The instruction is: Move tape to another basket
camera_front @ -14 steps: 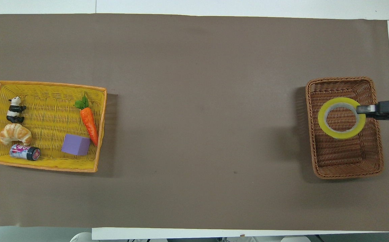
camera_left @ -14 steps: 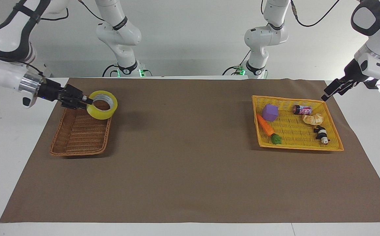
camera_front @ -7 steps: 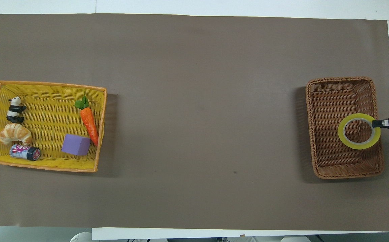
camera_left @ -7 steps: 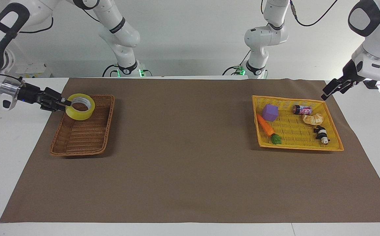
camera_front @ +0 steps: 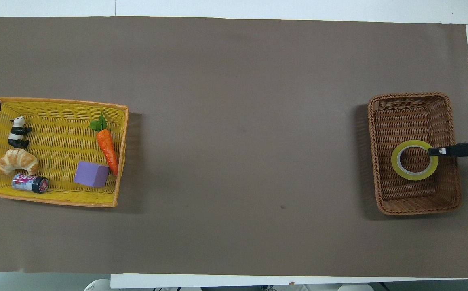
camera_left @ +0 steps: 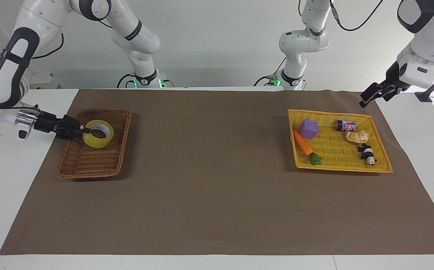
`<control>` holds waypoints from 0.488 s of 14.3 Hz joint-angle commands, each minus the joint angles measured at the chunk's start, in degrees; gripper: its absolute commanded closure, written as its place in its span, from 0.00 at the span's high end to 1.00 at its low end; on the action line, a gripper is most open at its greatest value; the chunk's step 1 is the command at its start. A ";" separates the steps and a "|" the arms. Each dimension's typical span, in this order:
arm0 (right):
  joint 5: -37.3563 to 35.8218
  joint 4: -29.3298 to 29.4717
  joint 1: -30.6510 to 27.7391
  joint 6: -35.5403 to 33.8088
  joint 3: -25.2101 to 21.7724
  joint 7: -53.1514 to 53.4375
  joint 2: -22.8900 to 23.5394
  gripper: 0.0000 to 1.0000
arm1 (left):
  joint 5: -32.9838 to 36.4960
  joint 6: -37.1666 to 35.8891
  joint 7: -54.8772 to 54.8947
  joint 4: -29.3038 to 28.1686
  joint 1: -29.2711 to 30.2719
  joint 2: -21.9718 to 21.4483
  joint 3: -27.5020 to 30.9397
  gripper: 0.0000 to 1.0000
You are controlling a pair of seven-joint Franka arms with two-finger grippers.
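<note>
The yellow tape (camera_left: 94, 142) is flat and low inside the brown wicker basket (camera_left: 89, 174), at the right arm's end of the table. My right gripper (camera_left: 86, 130) reaches in over the basket's rim and is shut on the tape's wall. I cannot tell whether the tape touches the basket floor. In the overhead view the tape (camera_front: 414, 176) sits over the middle of the basket (camera_front: 420, 210), with the right gripper (camera_front: 432, 151) beside it. My left gripper (camera_left: 367, 100) hangs in the air over the corner of the yellow basket (camera_left: 342, 169) and holds nothing.
The yellow basket (camera_front: 56, 201), at the left arm's end, holds a carrot (camera_front: 107, 147), a purple block (camera_front: 91, 173), a can (camera_front: 30, 183), a croissant (camera_front: 18, 161) and a panda figure (camera_front: 17, 131). A brown mat (camera_left: 209, 187) covers the table.
My right gripper has carried the tape down from above the basket's rim into the basket and toward its middle. My left gripper has drifted slightly toward the yellow basket.
</note>
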 commanded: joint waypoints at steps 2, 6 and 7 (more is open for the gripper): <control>-0.56 -0.72 0.85 0.60 0.78 -1.13 -0.92 0.00 | 1.58 -2.34 4.34 2.55 -1.33 0.99 0.74 1.00; -1.52 -0.46 1.21 0.77 0.70 -1.13 -0.84 0.42 | 1.66 -1.91 4.17 1.23 -0.90 0.47 0.91 1.00; -1.96 -0.54 1.30 0.95 0.70 -1.13 -0.84 0.92 | 1.66 -1.64 4.35 0.53 -0.72 0.20 0.91 1.00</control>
